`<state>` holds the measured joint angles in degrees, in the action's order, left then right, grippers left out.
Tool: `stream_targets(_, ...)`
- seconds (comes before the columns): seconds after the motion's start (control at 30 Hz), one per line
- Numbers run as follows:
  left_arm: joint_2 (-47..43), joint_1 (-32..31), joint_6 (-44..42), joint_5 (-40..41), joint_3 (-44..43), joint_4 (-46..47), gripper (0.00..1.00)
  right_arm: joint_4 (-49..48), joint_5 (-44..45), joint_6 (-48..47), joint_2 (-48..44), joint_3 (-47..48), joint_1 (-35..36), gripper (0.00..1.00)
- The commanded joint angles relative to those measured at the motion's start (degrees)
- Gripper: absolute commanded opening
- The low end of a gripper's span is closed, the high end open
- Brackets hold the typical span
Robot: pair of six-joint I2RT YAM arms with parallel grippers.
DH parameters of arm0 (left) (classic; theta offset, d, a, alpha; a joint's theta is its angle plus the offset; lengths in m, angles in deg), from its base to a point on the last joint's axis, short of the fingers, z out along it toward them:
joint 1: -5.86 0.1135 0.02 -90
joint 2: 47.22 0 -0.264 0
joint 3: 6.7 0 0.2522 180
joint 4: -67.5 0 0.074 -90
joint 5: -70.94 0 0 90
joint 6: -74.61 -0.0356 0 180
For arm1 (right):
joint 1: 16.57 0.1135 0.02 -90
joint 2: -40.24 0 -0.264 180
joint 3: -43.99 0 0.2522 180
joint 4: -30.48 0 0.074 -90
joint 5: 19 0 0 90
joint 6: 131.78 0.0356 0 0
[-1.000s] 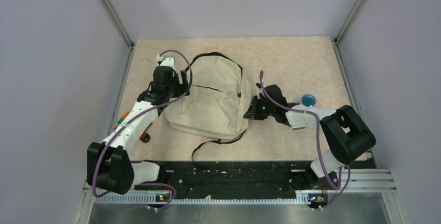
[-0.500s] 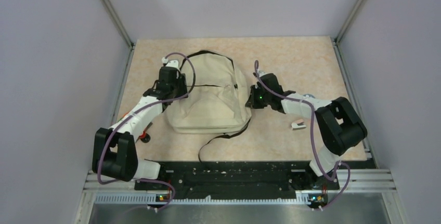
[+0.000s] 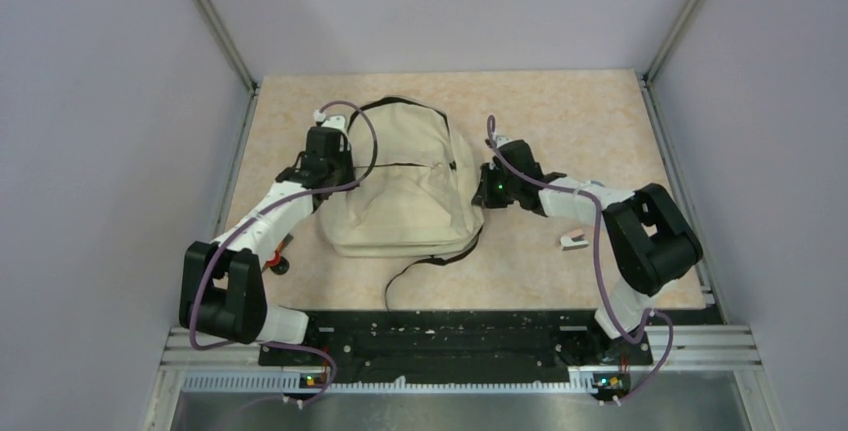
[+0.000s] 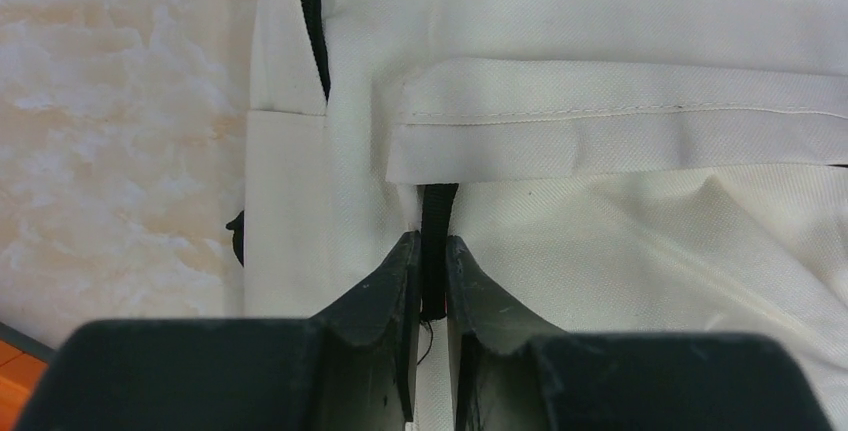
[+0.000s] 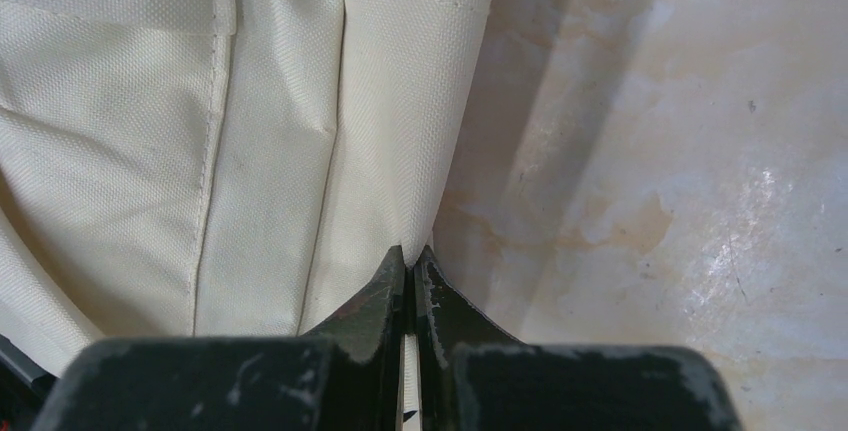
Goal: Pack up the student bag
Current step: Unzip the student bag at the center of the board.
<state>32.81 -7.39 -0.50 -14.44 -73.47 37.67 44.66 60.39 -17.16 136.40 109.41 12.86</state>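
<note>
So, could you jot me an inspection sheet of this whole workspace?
Surface: beige marbled table, bag in the middle.
Job's things: student bag lies flat, black straps trailing.
Clutter: small white piece beside right arm; small dark object beside left arm.
Grippers: left gripper is closing on the bag's black zipper pull tab; right gripper pinches its side edge.
Cables: purple cable loops along each arm.
Surroundings: plain grey walls, metal frame posts.

I'm driving a robotics lab cell, plain lilac-grey panels (image 3: 110, 151) on 3 sides, aluminium corner posts (image 3: 212, 21), beige marbled tabletop (image 3: 570, 116), my 2 arms (image 3: 262, 219) (image 3: 585, 199) bolted to a black rail (image 3: 450, 336), purple cables (image 3: 346, 104) looping.
</note>
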Motion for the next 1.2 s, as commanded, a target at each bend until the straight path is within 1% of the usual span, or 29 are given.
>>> stream_targets(0.0, -1.5, 0.2, -0.3, -3.1, -2.1, -0.9, 0.17, -1.9, 2.1, -1.4, 0.6, 2.9, -0.9, 0.0)
stream_targets(0.03, -1.7, 0.2, -0.3, -3.5, -2.0, -1.0, 0.14, -1.9, 2.0, -1.3, 0.7, 3.0, -0.8, 0.0)
stream_targets(0.13, -2.2, 0.1, -0.2, -4.2, -1.8, -1.1, 0.02, -2.0, 1.4, -1.3, 1.0, 3.0, -0.8, 0.0)
stream_targets(0.17, -2.2, 0.1, -0.3, -4.3, -1.8, -1.1, 0.0, -2.1, 1.4, -1.2, 1.1, 3.0, -0.9, 0.0)
stream_targets(0.23, -2.3, 0.0, -0.5, -4.3, -2.2, -1.5, 0.0, -2.0, 1.1, -1.3, 1.2, 3.1, -0.9, 0.0)
stream_targets(0.27, -2.4, 0.0, -0.5, -6.0, -2.5, -1.8, 0.0, -2.1, 1.0, -1.3, 1.2, 3.1, -0.9, 0.0)
stream_targets(0.37, -3.0, -0.4, -0.7, -7.0, -3.6, -2.7, 0.0, -2.2, 0.6, -1.3, 1.2, 3.1, -0.9, 0.0)
stream_targets(0.5, -3.9, -1.9, -1.6, -5.2, -5.6, -5.1, 0.0, -2.5, -0.3, -1.3, 1.4, 3.1, -0.8, 0.0)
stream_targets(0.63, -4.1, -2.5, -1.6, -6.0, -6.1, -5.7, 0.0, -2.7, -0.8, -1.2, 1.7, 3.2, -0.8, 0.0)
stream_targets(0.73, -3.1, -3.6, -2.2, -5.2, -6.8, -7.1, 0.04, -2.5, -1.2, -1.2, 1.8, 3.4, -0.9, 0.0)
stream_targets(0.8, -2.6, -3.8, -2.6, -2.7, -6.9, -7.8, 0.07, -2.3, -1.2, -1.2, 1.7, 3.5, -0.9, 0.0)
stream_targets(0.9, -2.4, -4.0, -2.0, -1.2, -6.3, -8.2, 0.17, -2.1, -1.2, -1.3, 1.4, 3.5, -0.9, 0.0)
stream_targets(0.97, -2.4, -4.0, -1.9, -0.2, -6.0, -8.2, 0.21, -2.1, -1.2, -1.3, 1.3, 3.5, -0.8, 0.0)
stream_targets(1.07, -2.5, -3.9, -1.5, 0.8, -5.6, -8.5, 0.33, -2.1, -1.3, -1.3, 1.2, 3.4, -0.9, 0.0)
stream_targets(1.17, -2.8, -4.0, -1.4, 1.2, -5.3, -8.3, 0.36, -2.1, -1.5, -1.2, 1.2, 3.4, -0.9, 0.0)
